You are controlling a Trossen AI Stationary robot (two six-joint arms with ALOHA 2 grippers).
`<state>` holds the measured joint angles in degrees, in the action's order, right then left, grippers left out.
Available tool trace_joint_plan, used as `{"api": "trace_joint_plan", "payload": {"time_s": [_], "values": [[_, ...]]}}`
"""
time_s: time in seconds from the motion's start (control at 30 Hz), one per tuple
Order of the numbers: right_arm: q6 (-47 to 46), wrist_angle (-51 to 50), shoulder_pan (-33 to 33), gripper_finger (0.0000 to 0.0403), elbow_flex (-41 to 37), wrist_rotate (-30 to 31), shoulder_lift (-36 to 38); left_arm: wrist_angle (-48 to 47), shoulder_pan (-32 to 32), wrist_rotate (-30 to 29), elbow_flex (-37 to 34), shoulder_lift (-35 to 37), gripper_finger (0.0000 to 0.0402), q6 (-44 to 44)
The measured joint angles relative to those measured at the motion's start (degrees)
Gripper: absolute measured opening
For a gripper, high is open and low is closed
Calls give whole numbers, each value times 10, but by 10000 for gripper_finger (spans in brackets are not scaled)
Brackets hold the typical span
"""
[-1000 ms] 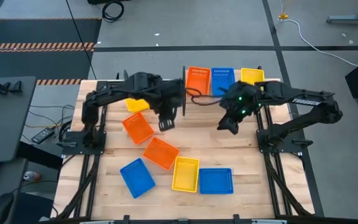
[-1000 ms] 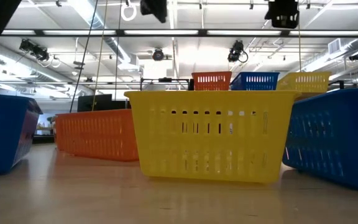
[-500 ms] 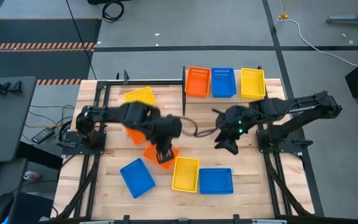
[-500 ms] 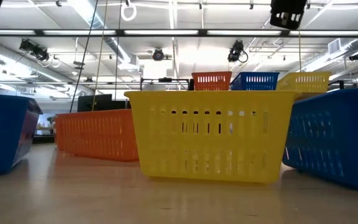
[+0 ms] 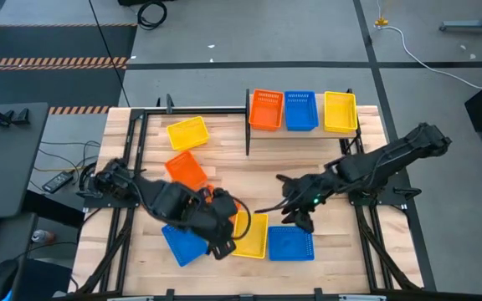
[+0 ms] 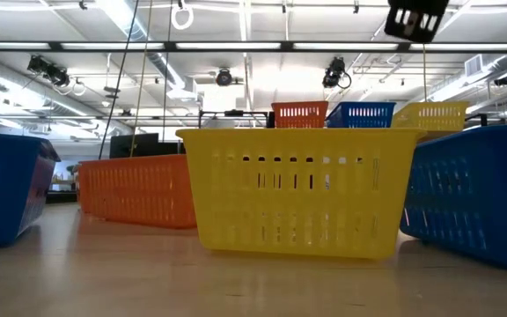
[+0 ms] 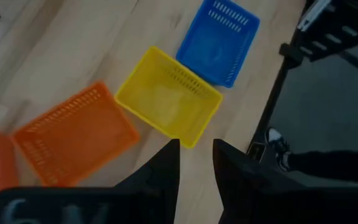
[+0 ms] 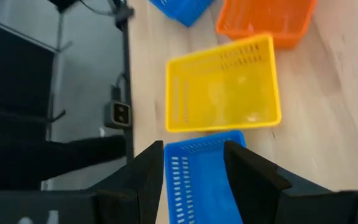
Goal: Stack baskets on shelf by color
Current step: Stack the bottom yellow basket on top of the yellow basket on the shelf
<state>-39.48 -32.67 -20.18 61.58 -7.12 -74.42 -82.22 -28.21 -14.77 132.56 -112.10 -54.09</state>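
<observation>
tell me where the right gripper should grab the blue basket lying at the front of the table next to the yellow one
Probably by a long side wall of the blue basket, from above. It sits upright and open-topped, so its thin rim is exposed; one finger can go inside, one outside. The right gripper hangs open over it. The wall away from the yellow basket has more free room.

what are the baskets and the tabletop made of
The baskets, such as the yellow basket, look like molded plastic: uniform bright color, slight sheen, regular slotted sides. The tabletop looks like light wood planks, with visible grain and seams, matte or lightly sealed; the exact finish is unclear.
</observation>
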Motion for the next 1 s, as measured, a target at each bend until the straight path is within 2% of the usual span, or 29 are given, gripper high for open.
{"api": "trace_joint_plan", "payload": {"time_s": [0.27,0.47,0.63,0.77,0.83,1.0], "values": [[6,-8,-5,174,0,-37,-58,58,-28,-32,1,-20,103,-48],[17,-9,-20,173,0,-3,-63,55,-34,-37,1,-55,103,-14],[14,-14,-43,173,0,65,-62,57,-15,27,1,-97,103,43],[-7,-70,-49,173,0,104,-62,60,-11,57,1,-126,103,81],[-26,-120,-49,173,0,97,-61,64,-5,74,1,-136,103,98],[-68,-224,-68,173,0,17,-48,137,11,101,1,-161,103,139]]}}
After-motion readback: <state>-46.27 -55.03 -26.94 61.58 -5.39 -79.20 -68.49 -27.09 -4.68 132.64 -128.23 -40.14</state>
